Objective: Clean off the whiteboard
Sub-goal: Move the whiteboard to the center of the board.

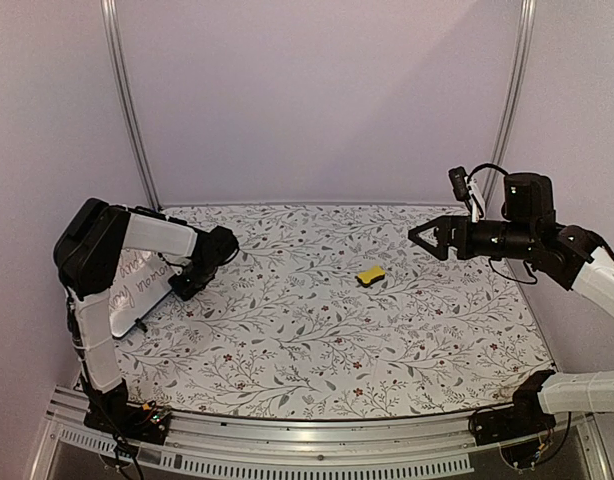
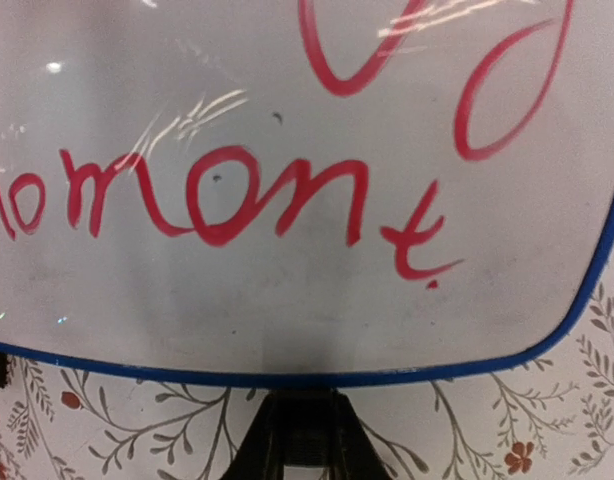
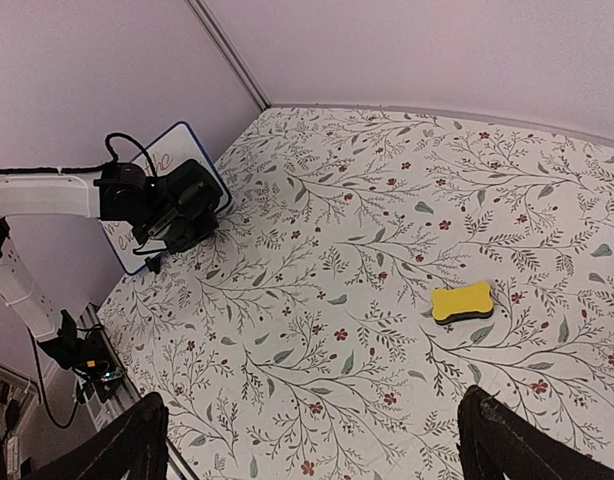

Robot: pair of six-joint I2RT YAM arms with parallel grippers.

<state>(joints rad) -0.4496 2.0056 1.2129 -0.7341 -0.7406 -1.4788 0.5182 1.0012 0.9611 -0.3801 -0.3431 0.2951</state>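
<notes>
Left side: board (image 1: 137, 292) is sitting at the far-left edge of the table (image 1: 287, 345), tipped up on a slant with its face toward the arms. It's close to the left arm's base, so that arm is folding back on itself to reach it. The red handwriting is all there, so erasing is not yet started by the look of it.

Left gripper (image 2: 297, 445) is sitting right at the board's lower blue frame, with the fingers drawn nearly together into one dark wedge. From the wrist view I can't tell if it's pinching the frame or a foot, or only touching. My guess is it's there to steady the board or pull it in, because a slanted board on small feet would skate under wiping pressure.

Middle: yellow eraser (image 1: 370, 274) is lying flat on the cloth right of centre. It's well apart from the board and nothing is touching it. It's on the right arm's side, so that arm is probably meant to pick it up.

Right: right gripper (image 1: 417, 237) is hovering above the table, just right of and beyond the eraser, pointing left. The jaws are spread wide and holding nothing. Its wrist camera is showing the eraser between and ahead of the fingers, which looks like a line-up for a grab.

Risks: the eraser is low and flat, so the fingers will need to get right down to the cloth. The board may also shift if the left hold is loose.
</notes>
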